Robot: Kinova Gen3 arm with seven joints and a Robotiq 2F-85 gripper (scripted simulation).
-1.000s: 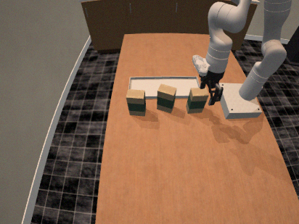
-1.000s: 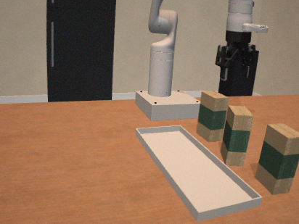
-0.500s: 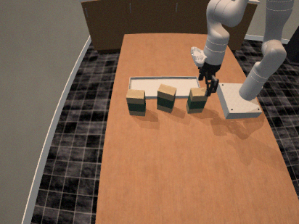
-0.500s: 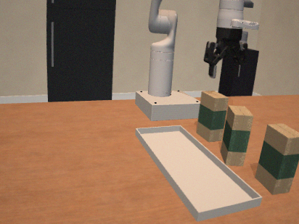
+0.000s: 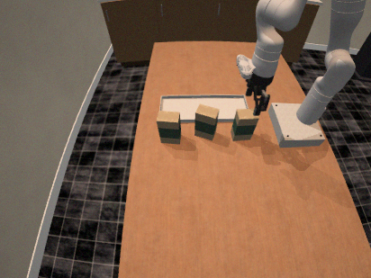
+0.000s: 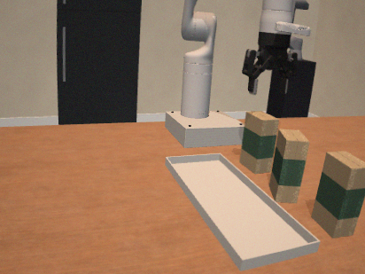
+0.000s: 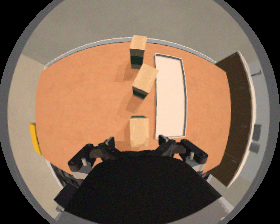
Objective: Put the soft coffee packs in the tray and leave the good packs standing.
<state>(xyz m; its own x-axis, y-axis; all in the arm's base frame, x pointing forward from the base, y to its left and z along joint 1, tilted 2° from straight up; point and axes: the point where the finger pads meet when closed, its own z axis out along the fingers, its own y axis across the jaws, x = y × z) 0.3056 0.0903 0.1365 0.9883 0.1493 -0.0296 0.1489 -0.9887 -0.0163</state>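
Three tan coffee packs with a green band stand in a row on the wooden table: the left pack [image 5: 168, 127], the middle pack [image 5: 206, 121] and the right pack [image 5: 244, 124]. In the exterior view they show as the near pack [image 6: 340, 193], the middle pack [image 6: 289, 165] and the far pack [image 6: 260, 141]. The shallow grey tray [image 5: 204, 103] [image 6: 236, 204] lies just behind the row, and is empty. My gripper [image 5: 258, 99] hangs open and empty above the right pack, well clear of its top [image 6: 266, 69]. In the wrist view that pack [image 7: 138, 131] sits between the open fingers.
The arm's grey base plate [image 5: 295, 124] stands to the right of the row, close to the right pack. A brown counter [image 5: 198, 14] runs behind the table's far end.
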